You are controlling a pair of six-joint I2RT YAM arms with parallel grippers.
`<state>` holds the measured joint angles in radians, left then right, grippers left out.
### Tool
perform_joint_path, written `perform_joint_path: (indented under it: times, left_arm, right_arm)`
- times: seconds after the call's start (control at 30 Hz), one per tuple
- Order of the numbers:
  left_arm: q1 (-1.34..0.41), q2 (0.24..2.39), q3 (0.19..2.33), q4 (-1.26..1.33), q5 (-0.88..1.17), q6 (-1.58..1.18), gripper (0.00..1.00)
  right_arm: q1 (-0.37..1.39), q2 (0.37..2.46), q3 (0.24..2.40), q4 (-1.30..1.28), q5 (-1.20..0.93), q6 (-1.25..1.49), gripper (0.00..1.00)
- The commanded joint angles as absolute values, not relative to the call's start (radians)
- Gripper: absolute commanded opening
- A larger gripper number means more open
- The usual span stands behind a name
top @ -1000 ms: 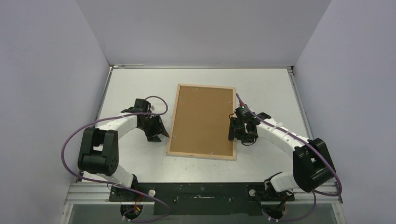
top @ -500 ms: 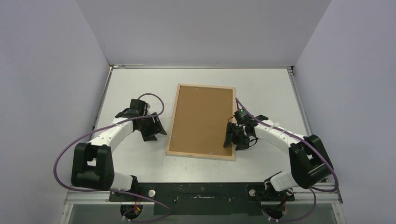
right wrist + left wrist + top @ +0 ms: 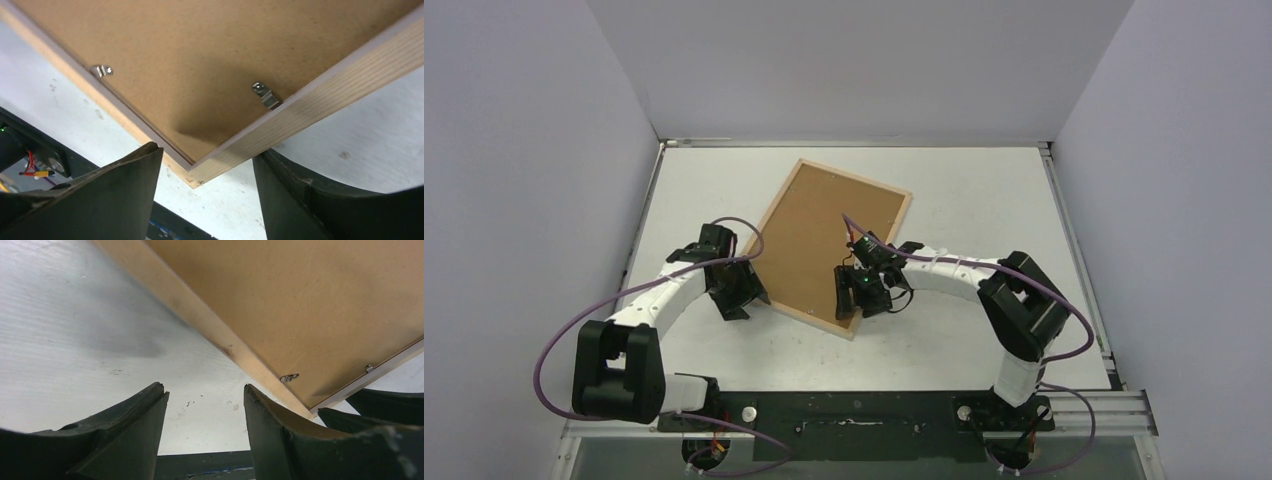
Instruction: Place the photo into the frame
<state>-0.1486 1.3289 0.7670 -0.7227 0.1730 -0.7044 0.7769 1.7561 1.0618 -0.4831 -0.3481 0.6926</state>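
Swung clockwise, frame (image 3: 325, 97) lies back-up mid-worktop (image 3: 984, 180), long axis near-left to far-right, its near corner between the wide-open, empty right gripper (image 3: 856, 292); left gripper (image 3: 742, 292), also open and empty, flanks the left edge; photo unseen.

You are looking at a robot lab, inside a small test booth. Plain pale walls (image 3: 854, 70) stand on three sides of a white tabletop (image 3: 984, 190), so the place looks like an open box. Two robot arms, the left arm (image 3: 664, 290) and the right arm (image 3: 954, 270), sit on a black plate (image 3: 854, 412) at the near edge. A bare metal rail (image 3: 1124, 408) runs along that same edge. Long purple cables (image 3: 559, 330) loop along the arms and down to their bases. The light is flat and even, with soft shadows.
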Motion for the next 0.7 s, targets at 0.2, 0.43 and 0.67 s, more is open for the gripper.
perform_joint_path:
  times: [0.2, 0.43, 0.67]
  left_arm:
    - [-0.13, 1.346, 0.743, -0.627, 0.185, -0.813, 0.56]
    - [-0.126, 1.407, 0.766, -0.528, 0.244, -0.815, 0.52]
    - [-0.117, 1.471, 0.769, -0.547, 0.203, -0.816, 0.51]
  right_arm:
    - [0.762, 1.589, 1.101, -0.522, -0.251, 0.499, 0.72]
    - [0.772, 1.729, 1.259, -0.467, -0.378, 0.409, 0.33]
    - [0.793, 1.926, 1.417, -0.391, -0.488, 0.391, 0.25]
